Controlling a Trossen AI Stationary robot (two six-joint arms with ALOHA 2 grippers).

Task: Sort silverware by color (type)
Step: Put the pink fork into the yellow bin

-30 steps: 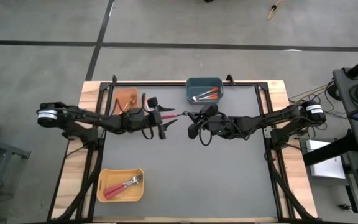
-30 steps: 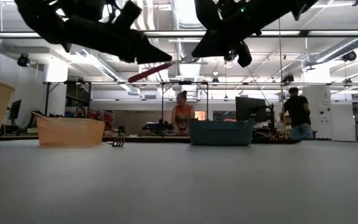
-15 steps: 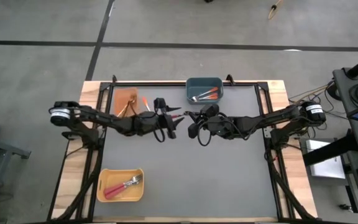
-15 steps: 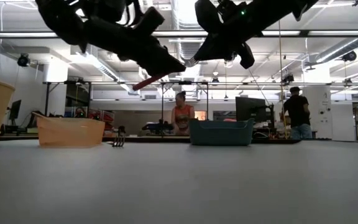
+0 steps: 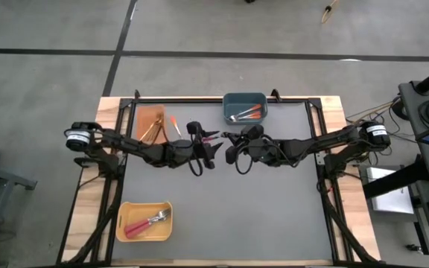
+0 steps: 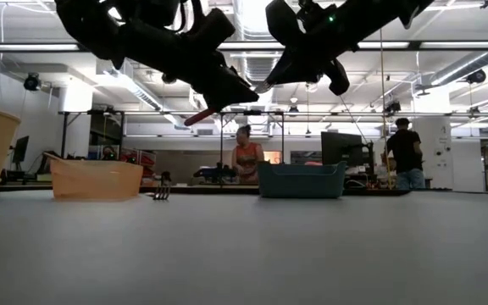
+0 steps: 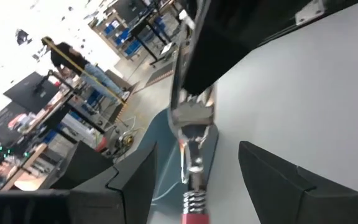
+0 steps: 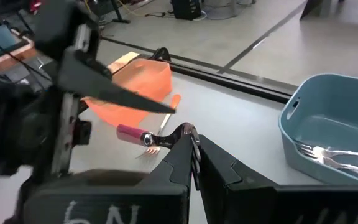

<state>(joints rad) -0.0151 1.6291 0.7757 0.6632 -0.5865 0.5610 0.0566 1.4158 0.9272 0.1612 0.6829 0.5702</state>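
High view: the grey table carries three bins, and both arms meet above its far middle. The left arm reaches in from the left edge, the right arm from the right. A yellow bin sits near the front left with red-handled forks inside. An orange bin stands at the far left holding thin gold forks, and a blue-grey bin at the far middle holds orange-handled forks. One more orange-handled fork lies on the table just beside the orange bin. The right gripper is clenched on the tine end of a red-handled fork, held up in the air between the two arms. The left gripper has its fingers spread to either side of that fork's red handle, not yet closed on it.
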